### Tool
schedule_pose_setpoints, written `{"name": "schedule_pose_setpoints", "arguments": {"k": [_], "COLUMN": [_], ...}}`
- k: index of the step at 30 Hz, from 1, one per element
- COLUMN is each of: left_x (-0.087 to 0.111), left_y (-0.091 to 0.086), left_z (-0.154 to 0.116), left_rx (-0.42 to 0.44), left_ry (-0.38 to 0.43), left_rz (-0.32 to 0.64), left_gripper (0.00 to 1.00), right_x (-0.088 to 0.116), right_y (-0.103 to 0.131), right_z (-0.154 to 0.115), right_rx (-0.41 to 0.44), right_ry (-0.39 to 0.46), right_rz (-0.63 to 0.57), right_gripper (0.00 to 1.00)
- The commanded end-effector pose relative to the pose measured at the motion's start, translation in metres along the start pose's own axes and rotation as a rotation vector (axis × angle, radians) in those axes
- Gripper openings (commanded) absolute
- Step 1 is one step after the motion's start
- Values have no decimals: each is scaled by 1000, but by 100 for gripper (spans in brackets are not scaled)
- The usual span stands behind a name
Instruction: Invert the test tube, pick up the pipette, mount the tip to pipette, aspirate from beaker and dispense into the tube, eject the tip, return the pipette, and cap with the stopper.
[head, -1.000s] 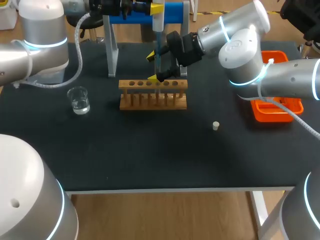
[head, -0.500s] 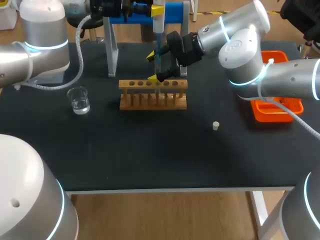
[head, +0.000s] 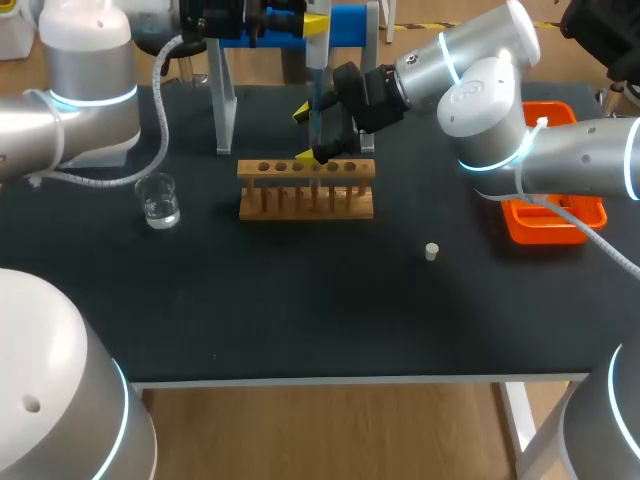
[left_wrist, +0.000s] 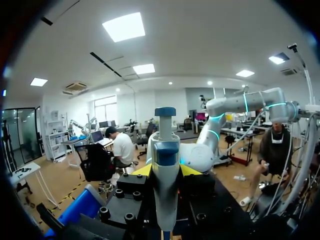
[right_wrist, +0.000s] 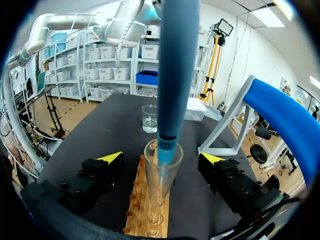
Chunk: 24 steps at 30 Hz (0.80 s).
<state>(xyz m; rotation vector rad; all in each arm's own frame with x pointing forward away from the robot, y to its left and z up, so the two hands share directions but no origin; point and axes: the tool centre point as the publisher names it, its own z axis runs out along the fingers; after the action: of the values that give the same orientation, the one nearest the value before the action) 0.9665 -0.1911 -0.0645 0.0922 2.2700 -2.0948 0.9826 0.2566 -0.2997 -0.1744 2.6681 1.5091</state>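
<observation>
My left gripper (head: 312, 20) is shut on the white and blue pipette (head: 315, 48), held upright above the wooden rack (head: 306, 188). In the left wrist view the pipette (left_wrist: 165, 150) stands between my yellow tips (left_wrist: 166, 170). Its blue tip (right_wrist: 172, 75) reaches down into the mouth of a clear test tube (right_wrist: 161, 175) that stands mouth up in the rack (right_wrist: 145, 215). My right gripper (right_wrist: 161, 157) is open, one finger on each side of the tube and apart from the glass. In the head view the right gripper (head: 304, 135) sits just behind the rack around the tube (head: 316, 128).
A glass beaker (head: 158, 200) with clear liquid stands left of the rack, also seen beyond it as the beaker (right_wrist: 149, 118). A small white stopper (head: 431, 251) lies right of the rack. An orange tray (head: 555, 215) is at the right edge; the blue pipette stand (head: 345, 25) is behind.
</observation>
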Motion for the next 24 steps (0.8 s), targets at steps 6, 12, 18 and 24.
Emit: {"name": "schedule_pose_setpoints", "arguments": {"k": [6,12,18,24], "left_x": [5,4,3,2], "left_y": [0,1,2,4], "left_z": [-1,-1,0,0], "left_rx": [0,1,3,5], "left_ry": [-13,-10,-9,-10], "left_rz": [3,4,5,7], "left_gripper": [0,0,0,0], "right_x": [0,0,0,0], "right_y": [0,0,0,0], "right_z": [-1,-1,-1,-1], "right_rx": [0,0,0,0], "right_ry": [0,0,0,0], "right_rz": [0,0,0,0], "right_gripper": [100,100,100,100]}}
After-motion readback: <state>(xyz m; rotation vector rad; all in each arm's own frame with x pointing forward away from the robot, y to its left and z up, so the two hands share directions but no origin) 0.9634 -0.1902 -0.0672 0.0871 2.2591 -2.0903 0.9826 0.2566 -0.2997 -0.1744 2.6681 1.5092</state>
